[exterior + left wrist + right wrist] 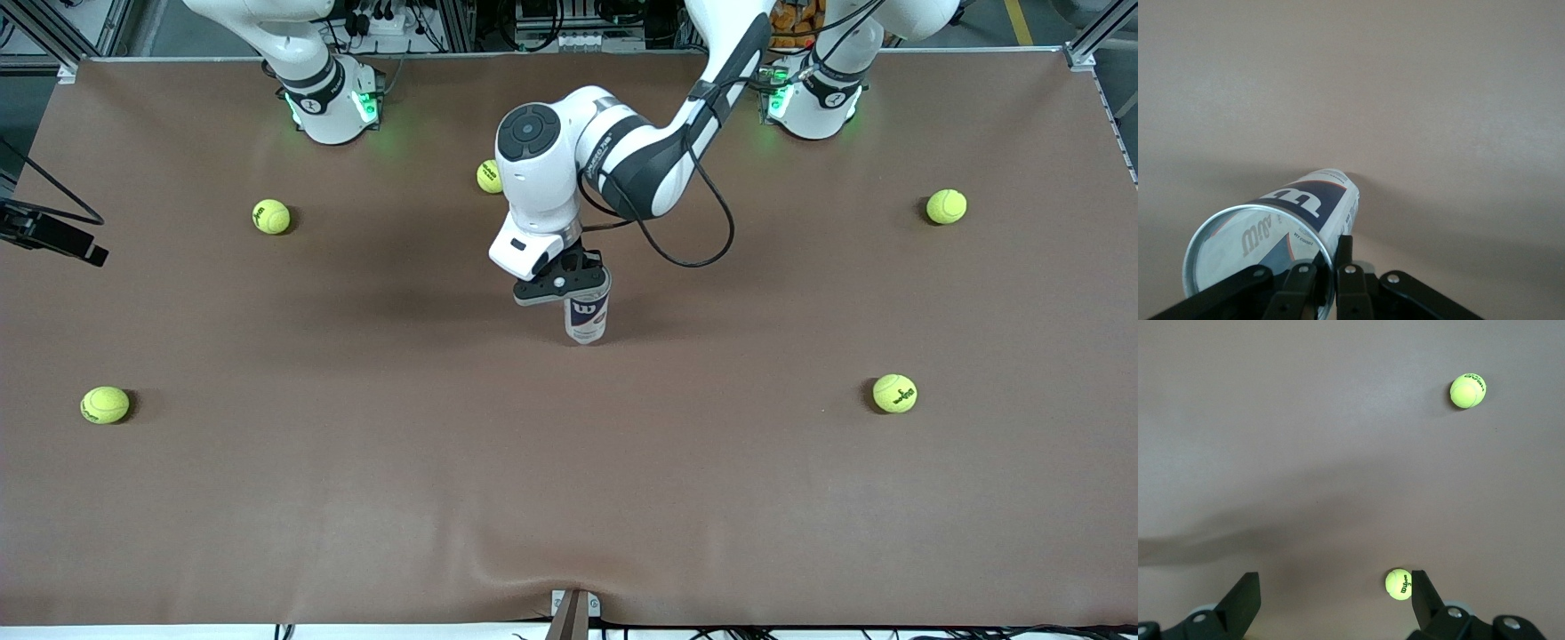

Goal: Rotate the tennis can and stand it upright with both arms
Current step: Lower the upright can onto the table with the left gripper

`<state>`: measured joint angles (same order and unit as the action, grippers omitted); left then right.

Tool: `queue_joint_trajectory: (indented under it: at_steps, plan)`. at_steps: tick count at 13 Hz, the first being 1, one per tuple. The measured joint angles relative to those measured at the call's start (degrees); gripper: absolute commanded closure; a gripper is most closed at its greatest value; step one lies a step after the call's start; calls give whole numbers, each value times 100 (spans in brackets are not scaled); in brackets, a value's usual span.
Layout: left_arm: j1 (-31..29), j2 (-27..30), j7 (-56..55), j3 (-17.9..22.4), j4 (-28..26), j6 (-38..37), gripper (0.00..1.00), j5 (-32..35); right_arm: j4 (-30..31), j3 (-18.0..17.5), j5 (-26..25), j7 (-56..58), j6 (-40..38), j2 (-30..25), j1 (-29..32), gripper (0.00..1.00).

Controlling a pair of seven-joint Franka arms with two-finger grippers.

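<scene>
1. At the middle of the bench (356, 498), the tennis can (587, 318) stands upright or nearly so, its base on the brown surface and its silver rim at the top.
2. The left gripper (582, 283) sits at the can's top edge, its jaws pinched together on the rim. The left wrist view shows the can (1281, 230) with its open end toward the camera, the thin wall caught between the two fingertips (1343, 250).
3. The right gripper (1335, 597) is not at the can. Its jaws stand wide apart with nothing between them, hanging over bare bench with two tennis balls below it: one (1399, 584) close by a fingertip and another (1468, 390) well apart from it. This arm waits.
4. Five tennis balls lie scattered around the can. The closest to it (489, 176) lies farther from the front camera than the can, toward the robots' bases; the rest are well apart from the can, toward the two ends of the bench.
5. Judged from this, the rotating and lifting part looks done, since the can is on its end.
6. What seems left is for the left jaws to let go of the rim and draw away without tipping the can. Whether it stands fully square cannot be told.
</scene>
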<state>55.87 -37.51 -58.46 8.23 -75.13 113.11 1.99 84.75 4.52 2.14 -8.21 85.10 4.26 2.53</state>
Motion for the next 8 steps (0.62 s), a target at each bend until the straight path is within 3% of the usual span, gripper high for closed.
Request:
queue_joint_trajectory:
  at_steps: [4, 6, 8]
  plan:
    - [-40, -57, 1, 23, 0, 2, 100, 0, 0, 0, 0, 0, 0, 0, 0, 0]
    - [-53, -102, 1, 26, 0, 27, 92, 0, 0, 0, 0, 0, 0, 0, 0, 0]
    - [-80, -122, 1, 26, 0, 147, 60, 0, 0, 0, 0, 0, 0, 0, 0, 0]
